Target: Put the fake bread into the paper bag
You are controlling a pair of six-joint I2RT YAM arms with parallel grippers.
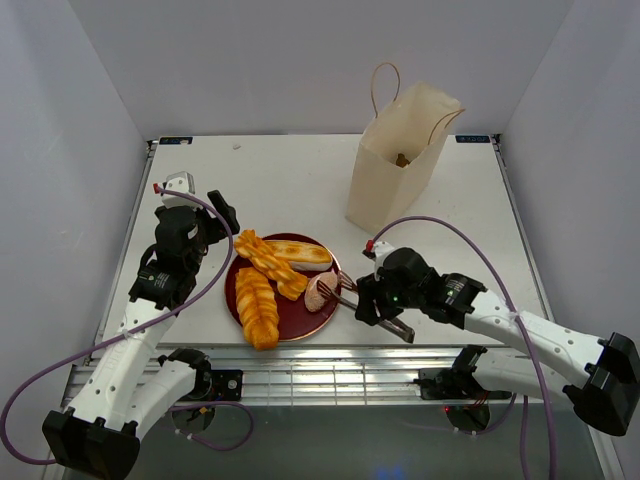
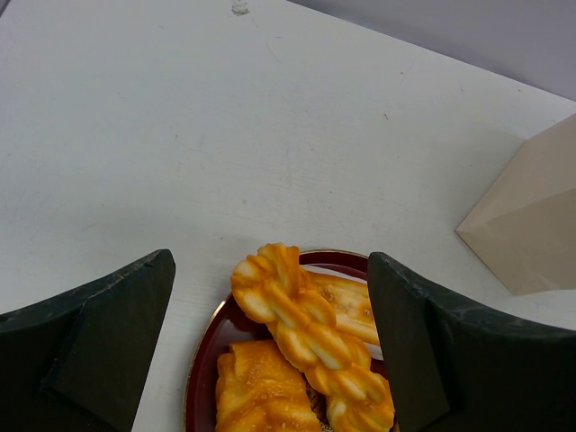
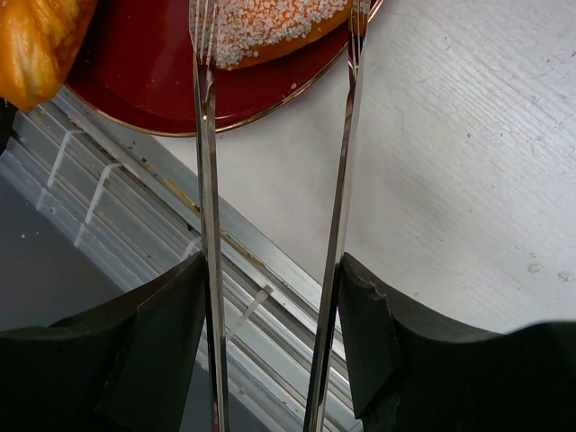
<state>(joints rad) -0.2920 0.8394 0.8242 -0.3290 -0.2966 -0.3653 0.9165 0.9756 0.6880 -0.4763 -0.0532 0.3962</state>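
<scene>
At the near edge of the white table (image 1: pixel 300 180), just past the metal rails (image 1: pixel 330 375), the right claw (image 1: pixel 362 300) grips a pair of metal tongs (image 3: pixel 206 135). Its two fingers (image 3: pixel 153 351) press against the outside of the tongs' arms. The arms stand apart, and their forked tips reach over the rim of a dark red plate (image 1: pixel 298 318) to either side of a pinkish sugared piece (image 3: pixel 270 27) of the fake bread. Whether the tips touch it cannot be told. That piece lies at the plate's right edge.

Left of it on the plate lie a glossy orange braided loaf (image 1: pixel 258 310) at the near side, a twisted loaf (image 1: pixel 268 262) slanting across the middle and a pale long roll (image 1: pixel 300 252) at the far side. The twisted loaf rests against the roll.

Just beyond the plate's far left rim the left claw (image 2: pixel 270 265) hangs wide open with nothing between its fingers (image 2: pixel 108 342). In the wrist view the twisted loaf's end shows below the gap.

Farther back and to the right, a short gap from the plate, the paper bag (image 1: pixel 390 180) stands upright and open at the far side of the table, its two loop handles up. A small brown thing (image 1: pixel 402 159) shows inside its mouth, too small to identify.
</scene>
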